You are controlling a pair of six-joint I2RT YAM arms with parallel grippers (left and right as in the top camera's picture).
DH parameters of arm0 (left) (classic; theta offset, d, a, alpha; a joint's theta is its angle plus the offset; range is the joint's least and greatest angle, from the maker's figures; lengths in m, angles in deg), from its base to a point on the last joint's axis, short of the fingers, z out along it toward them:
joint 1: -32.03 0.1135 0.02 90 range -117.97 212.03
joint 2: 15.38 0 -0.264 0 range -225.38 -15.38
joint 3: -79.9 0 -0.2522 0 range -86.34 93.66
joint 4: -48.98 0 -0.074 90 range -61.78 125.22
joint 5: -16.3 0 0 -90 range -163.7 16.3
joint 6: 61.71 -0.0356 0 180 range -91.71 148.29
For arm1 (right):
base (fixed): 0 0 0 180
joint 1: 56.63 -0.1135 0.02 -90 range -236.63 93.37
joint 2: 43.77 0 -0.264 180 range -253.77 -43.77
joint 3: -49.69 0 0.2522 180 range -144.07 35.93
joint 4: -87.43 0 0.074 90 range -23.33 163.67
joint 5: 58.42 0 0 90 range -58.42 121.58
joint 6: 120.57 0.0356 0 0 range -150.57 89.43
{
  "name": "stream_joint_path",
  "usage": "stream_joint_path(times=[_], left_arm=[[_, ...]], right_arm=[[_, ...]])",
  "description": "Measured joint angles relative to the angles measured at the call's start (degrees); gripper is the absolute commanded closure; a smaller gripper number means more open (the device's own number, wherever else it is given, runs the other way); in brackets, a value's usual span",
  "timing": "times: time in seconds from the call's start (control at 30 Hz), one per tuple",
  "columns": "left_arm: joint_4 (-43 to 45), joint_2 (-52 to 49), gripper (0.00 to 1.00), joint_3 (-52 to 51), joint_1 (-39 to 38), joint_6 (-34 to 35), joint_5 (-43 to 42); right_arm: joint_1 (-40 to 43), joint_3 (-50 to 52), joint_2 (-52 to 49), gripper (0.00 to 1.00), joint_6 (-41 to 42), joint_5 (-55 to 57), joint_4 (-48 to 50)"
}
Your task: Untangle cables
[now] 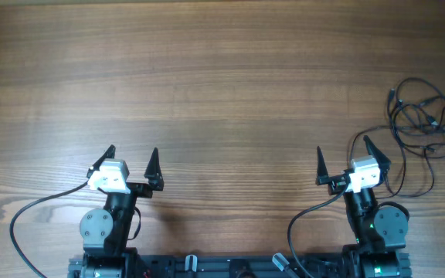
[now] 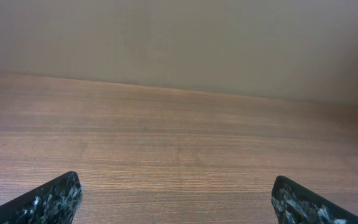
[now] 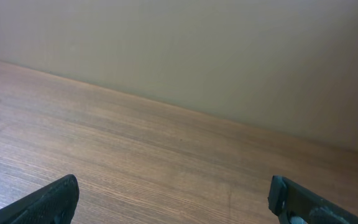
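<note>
While your two arms sat low at the near edge of the table (image 1: 222, 77), the left gripper (image 1: 132, 153) stood spread wide over bare wood, with nothing between its jaws. Your right gripper (image 1: 343, 148) was spread just as wide and also held nothing.

The cables (image 1: 427, 127) lay in a thin black tangle at the far right of the table, to the right of the right gripper. From overhead, you could see several loops crossing one another, but the strands were too fine to tell how many cables there were or which passed over which. One or two small plugs showed as dark blobs. The outermost loop reached the frame's right edge, so part of it may have been cut off. One strand ran in close beside the right gripper's outer finger, and you could not tell whether they touched.

Your left wrist view gave only the corners of its fingers (image 2: 48, 202) at the bottom edge, then wood grain and a pale wall. Your right wrist view showed the same, with its fingers (image 3: 48, 200) clipped by the frame.
</note>
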Motion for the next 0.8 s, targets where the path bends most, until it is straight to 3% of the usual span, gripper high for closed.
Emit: stream_joint_path(times=[0.27,0.8], left_arm=[[0.02,0.0,0.0,0.0,-0.24,0.37,-0.46],[0.63,0.0,0.0,0.0,-0.48,-5.64,-6.86]], right_arm=[[0.0,0.0,0.0,0.0,0.0,0.0,0.0],[0.0,0.0,0.0,0.0,0.0,0.0,0.0]])
